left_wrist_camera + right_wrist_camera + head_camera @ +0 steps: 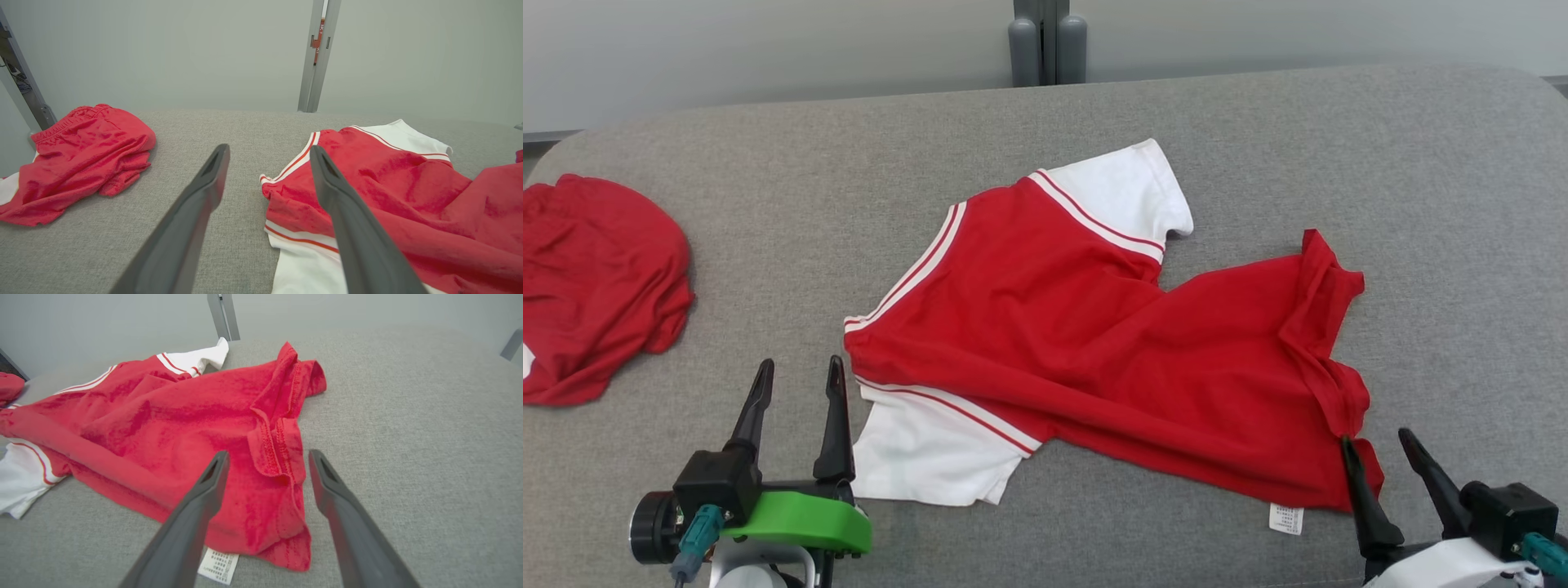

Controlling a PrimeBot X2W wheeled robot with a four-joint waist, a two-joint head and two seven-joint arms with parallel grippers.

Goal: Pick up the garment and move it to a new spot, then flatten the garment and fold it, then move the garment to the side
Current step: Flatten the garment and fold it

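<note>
You see the red T-shirt [1094,343] lying wrinkled in the middle of the grey padded table [768,163], with its sleeves toward your left. Both sleeves are white with thin red stripes. The hem [1327,327] on the right is folded over, and a white label [1286,518] sticks out below it. Your left gripper [800,362] and right gripper [1375,438] are spread apart and hold nothing. A second red garment [596,286] lies far left.

Bare surface [768,269] between garment [1054,327] and red heap [596,278]
</note>
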